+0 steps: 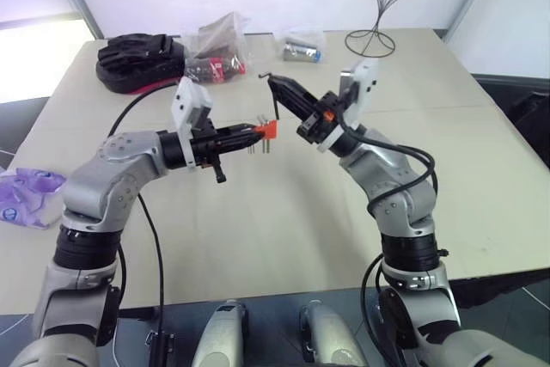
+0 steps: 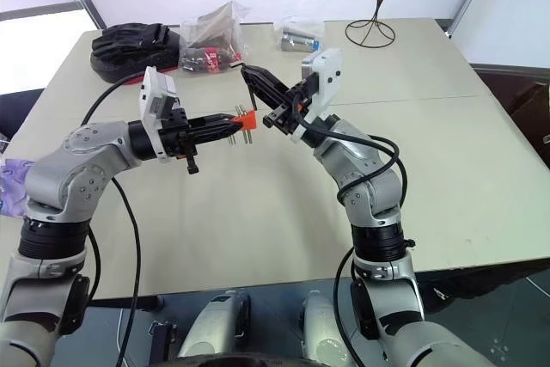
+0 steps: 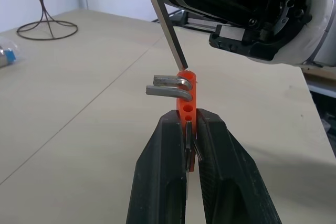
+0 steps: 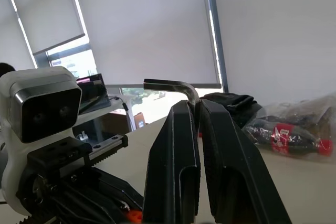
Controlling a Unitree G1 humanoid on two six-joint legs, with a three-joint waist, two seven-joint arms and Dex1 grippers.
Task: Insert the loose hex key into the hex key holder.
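your hex key holder (image 3: 187, 109) is a small orange-red block held up above the table, with 2 short grey bent keys sticking out of one side and empty round holes below them. your loose hex key (image 3: 167, 30) is a thin grey rod, tilted, its straight tip touching the block's top end.

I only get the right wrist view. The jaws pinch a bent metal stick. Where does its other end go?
Observer: The loose hex key's straight end slants down to the top of the hex key holder, an orange-red block.
Operator: Who holds that block?
Observer: The left gripper, jaws shut on it, above the table.
Operator: Is it empty?
Observer: No, two bent keys already stick out of it.
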